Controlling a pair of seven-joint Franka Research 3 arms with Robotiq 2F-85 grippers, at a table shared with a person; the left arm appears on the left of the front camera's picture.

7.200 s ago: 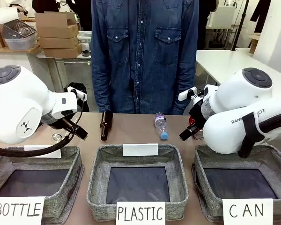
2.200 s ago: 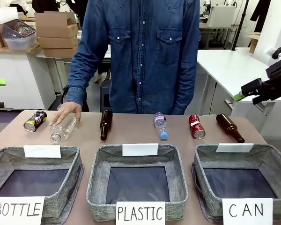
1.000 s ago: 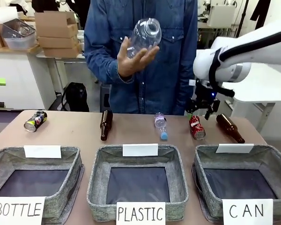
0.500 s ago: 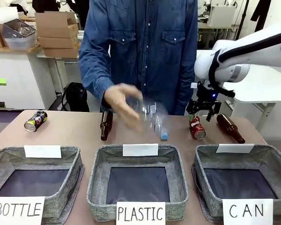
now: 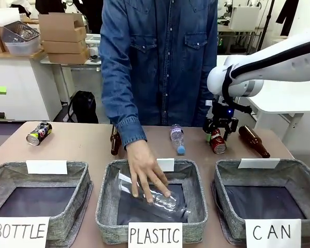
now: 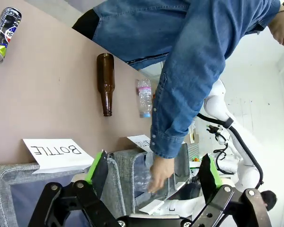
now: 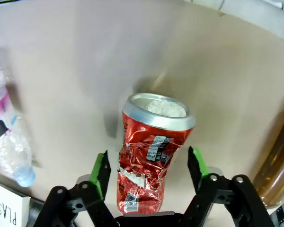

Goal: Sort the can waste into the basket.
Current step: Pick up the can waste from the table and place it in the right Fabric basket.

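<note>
Right gripper (image 7: 148,156): I see it released, fingers straddling the red can (image 7: 154,127), not clamped
Red can: lying on the surface (image 5: 82,150), just beyond the CAN basket (image 5: 305,175)
Dark can (image 5: 39,133): far left on the surface
Left gripper (image 6: 153,158): released, nothing in it

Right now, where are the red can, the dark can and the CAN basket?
red can (image 5: 218,144): front view, its dented side.
dark can (image 5: 39,133): front view, its printed side.
CAN basket (image 5: 294,168): front view, its far wall.
</note>
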